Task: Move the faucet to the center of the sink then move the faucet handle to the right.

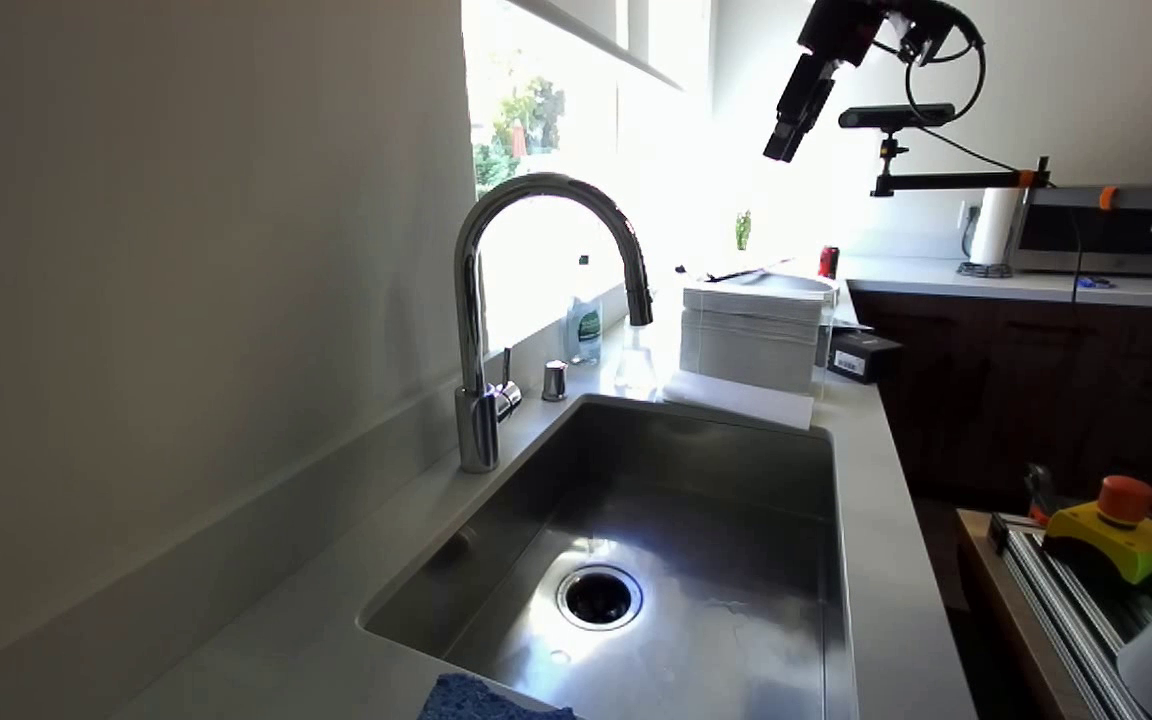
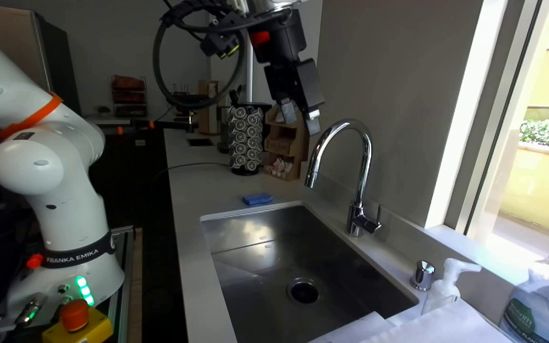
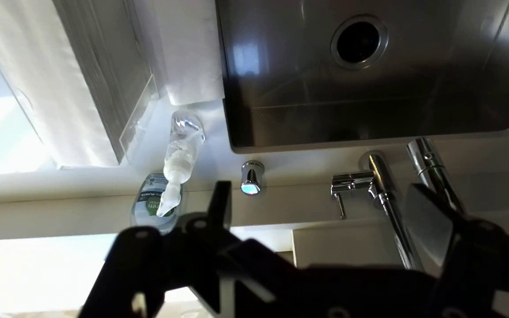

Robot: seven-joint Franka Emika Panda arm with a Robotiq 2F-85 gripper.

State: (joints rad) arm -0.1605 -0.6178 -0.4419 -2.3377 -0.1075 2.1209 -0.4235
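Note:
The chrome faucet [image 1: 469, 300] rises beside the long edge of the steel sink [image 1: 726, 500], and both also show in the other views. From its base [image 3: 380, 174] in the wrist view, the arched spout leans so that its head [image 3: 427, 159] lies right of the base, close to the sink's edge. The faucet handle [image 2: 379, 214] is a short lever standing upright on the side of the base. High above the counter, my gripper [image 2: 300, 120] is open with its fingers wide apart. It touches neither faucet nor handle; nothing is between its fingertips.
A stack of white paper [image 1: 751, 340] stands at one end of the sink, with a pump bottle [image 3: 184, 141] and a dish soap bottle [image 2: 532, 305] near it. A chrome cap [image 3: 252, 172] sits beside the faucet. A blue sponge [image 2: 257, 198] lies at the opposite end.

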